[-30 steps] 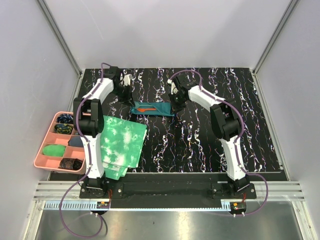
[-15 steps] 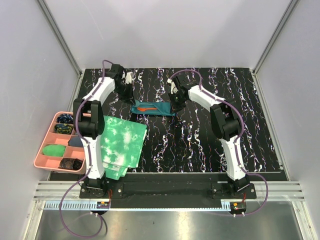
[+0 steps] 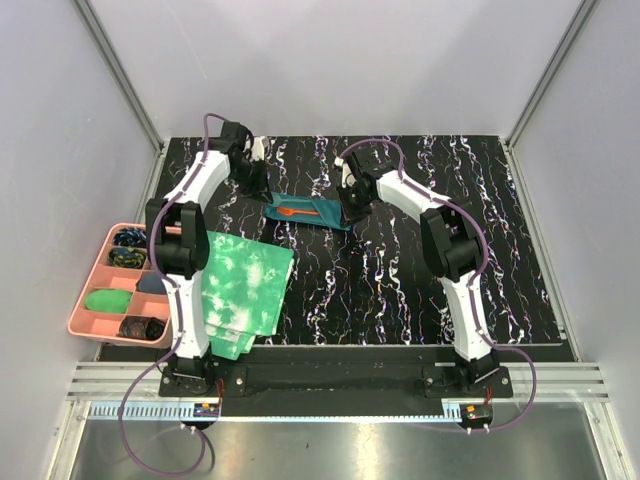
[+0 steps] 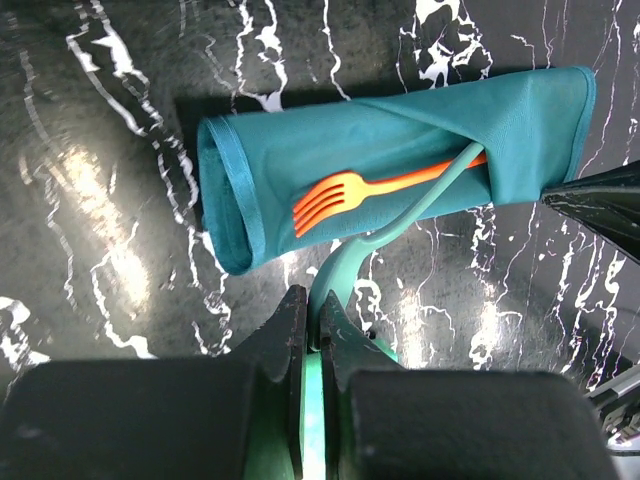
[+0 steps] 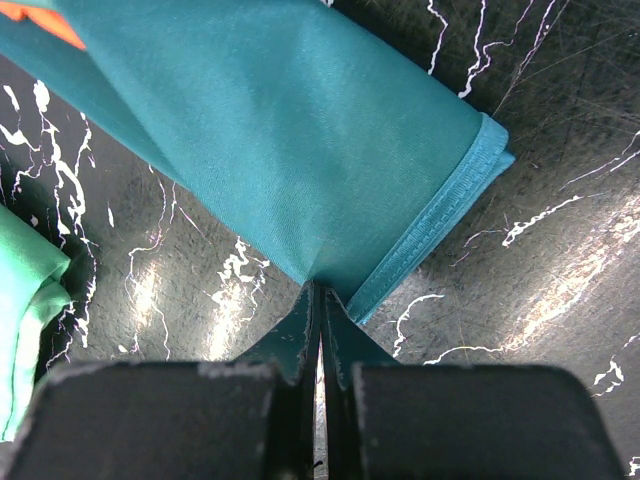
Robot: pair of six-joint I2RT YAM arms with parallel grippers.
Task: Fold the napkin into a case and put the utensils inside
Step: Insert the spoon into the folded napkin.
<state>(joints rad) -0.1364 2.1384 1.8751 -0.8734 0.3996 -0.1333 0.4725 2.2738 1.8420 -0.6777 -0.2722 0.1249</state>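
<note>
R gripper [image 5: 320, 296], jaws closed, pinches hemmed edge of teal case [image 5: 290, 130] on black marbled table [image 5: 560, 310]; orange utensil tip [image 5: 45, 22] top-left.

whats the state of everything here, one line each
case: folded into a long pouch, lying on the table
fork: handle tucked in the case, tines sticking out
spoon: handle tip in the case, other end gripped
left fingers: shut on the spoon
right fingers: shut on the case's edge
tie-dye cloth: folded, flat
tray: compartments filled
</note>
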